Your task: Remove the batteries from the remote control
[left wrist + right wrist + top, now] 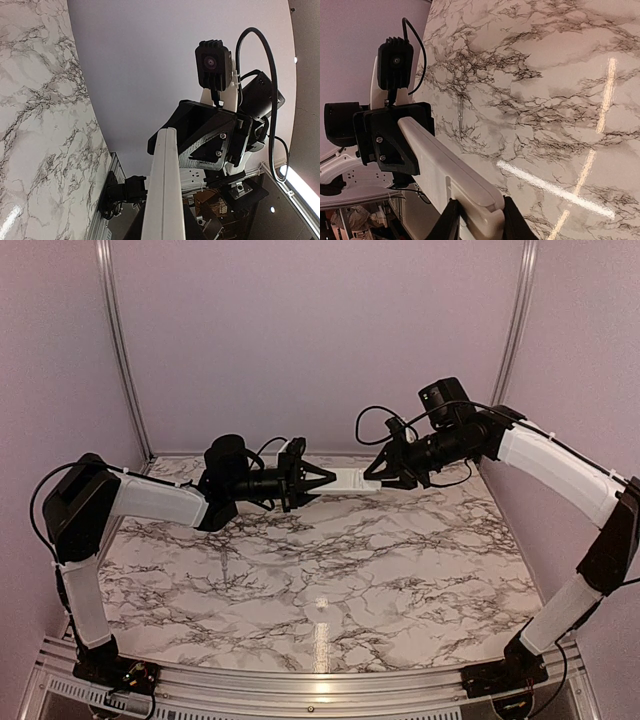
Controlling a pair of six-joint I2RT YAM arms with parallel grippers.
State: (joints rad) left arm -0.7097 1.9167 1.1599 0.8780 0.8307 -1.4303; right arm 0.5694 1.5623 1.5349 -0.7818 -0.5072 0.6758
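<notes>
Top overlooks; opposed wrist views share remote control [350, 479].

Both arms [560, 470] show white shells [150, 502], black joints [75, 498] and looping black cables [256, 30].

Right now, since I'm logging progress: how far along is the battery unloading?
Done: the remote control is up off the table. In hand: left gripper and right gripper each clamp one end. Left: no batteries lie anywhere in view, so getting them out likely remains.

A lab-style robot test cell: marble-print surface [330, 570] boxed in by plain lilac walls [320, 340] and aluminium posts [122, 350].
</notes>
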